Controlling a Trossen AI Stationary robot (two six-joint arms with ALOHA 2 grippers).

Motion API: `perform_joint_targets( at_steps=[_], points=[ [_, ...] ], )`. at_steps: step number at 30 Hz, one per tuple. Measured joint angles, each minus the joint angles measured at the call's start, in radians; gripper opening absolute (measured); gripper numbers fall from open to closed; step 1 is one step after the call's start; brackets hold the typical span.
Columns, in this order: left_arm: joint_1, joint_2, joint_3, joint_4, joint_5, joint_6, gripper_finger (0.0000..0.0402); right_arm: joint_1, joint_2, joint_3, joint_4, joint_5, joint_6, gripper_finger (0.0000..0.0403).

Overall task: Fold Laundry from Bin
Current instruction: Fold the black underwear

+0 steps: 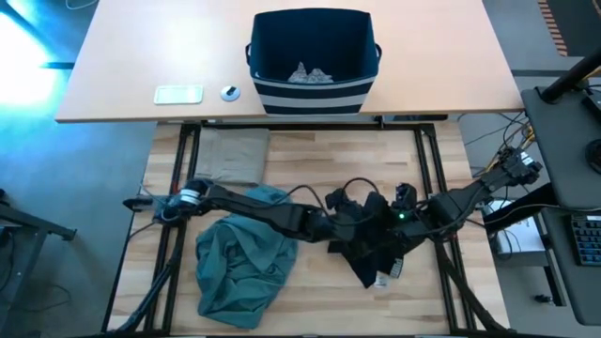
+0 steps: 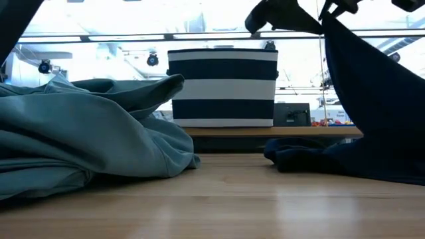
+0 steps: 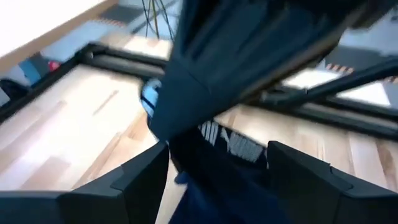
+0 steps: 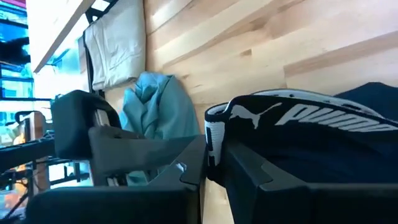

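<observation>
Meeting over the navy garment [image 1: 371, 249] at lower centre of the high view, both arms work on the counter [image 1: 310, 300].
Left fingers [image 3: 140, 183] spread wide with navy cloth between them; right fingers [image 4: 261, 180] look nearly closed on the garment's white-lettered edge. Teal garment [image 1: 239, 263] lies lower left, beige one [image 1: 230, 155] above it. Bin [image 1: 313, 61] sits top centre, grey pieces [image 1: 310, 73] visible inside only from above; a white device [image 1: 178, 94] lies to its left.

Two dark jointed arms — black cables looping along them, a small green light glowing on the right one.
</observation>
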Motion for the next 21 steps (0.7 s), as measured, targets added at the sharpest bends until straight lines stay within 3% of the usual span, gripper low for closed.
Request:
perform_joint_targets(
  at_steps=[4,11,17,21],
  points=[
    [0.008,0.062,0.113,-0.192,-0.006,-0.022,0.021,-0.002,-0.01,0.0,0.016,-0.001,-0.071,0.005],
    [0.03,0.054,0.128,-0.261,-0.027,-0.025,0.002,0.0,-0.027,0.027,0.059,-0.071,-0.317,0.0124],
    [0.076,-0.003,0.113,-0.466,-0.098,-0.003,0.0005,0.079,-0.037,0.13,-0.154,-0.181,-0.647,0.0202],
    [0.081,-0.051,0.074,-0.52,-0.096,0.056,0.0002,0.186,-0.022,0.106,-0.238,-0.266,-0.788,0.0237]
  ],
)
